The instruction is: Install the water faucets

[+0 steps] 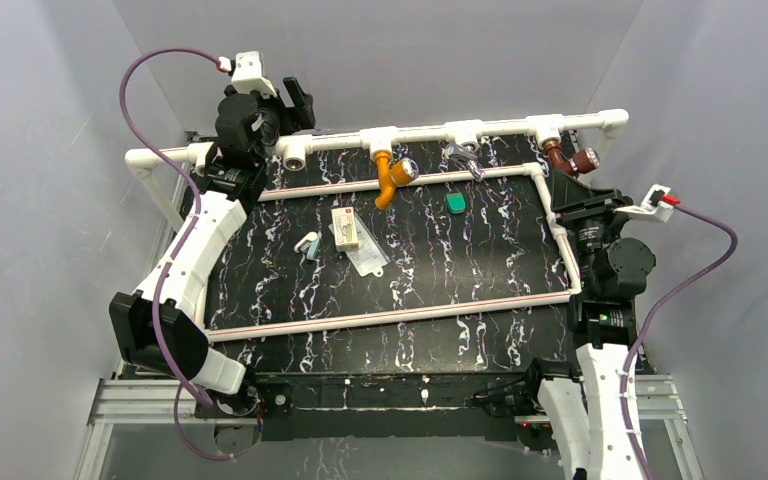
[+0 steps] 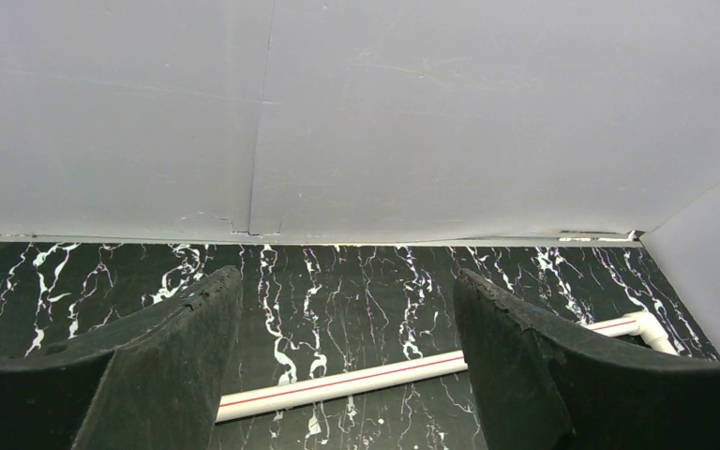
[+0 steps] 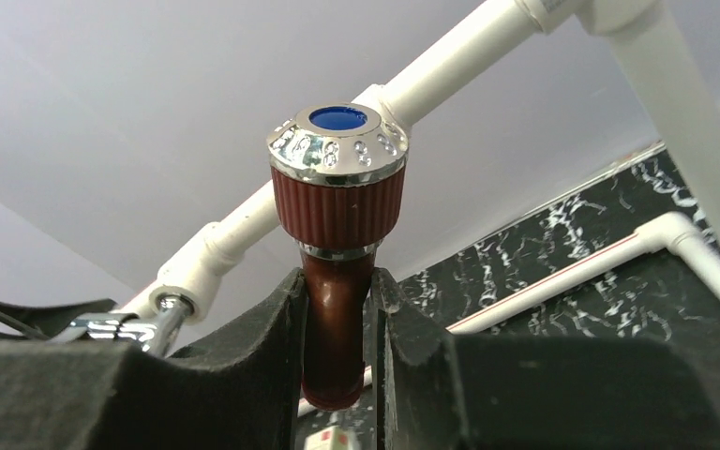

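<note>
While the right end effector [image 3: 337, 295] is clamped on the stem of the dark reddish-brown faucet [image 3: 337, 202], gripping it from both sides just below the ribbed collar, the silver knob with its blue centre points up in the wrist view. Overhead, the same faucet sits at the right-hand tee of the rear white pipe [image 1: 500, 128], near the far right corner of the desk [image 1: 410, 290]. The orange faucet [image 1: 392, 178] hangs from a tee left of centre on that pipe, spout downward. The left end effector [image 2: 347, 309] is spread wide, holding nothing, raised near the far left corner. A green block [image 1: 455, 203] lies on the desk between the two faucets.
</note>
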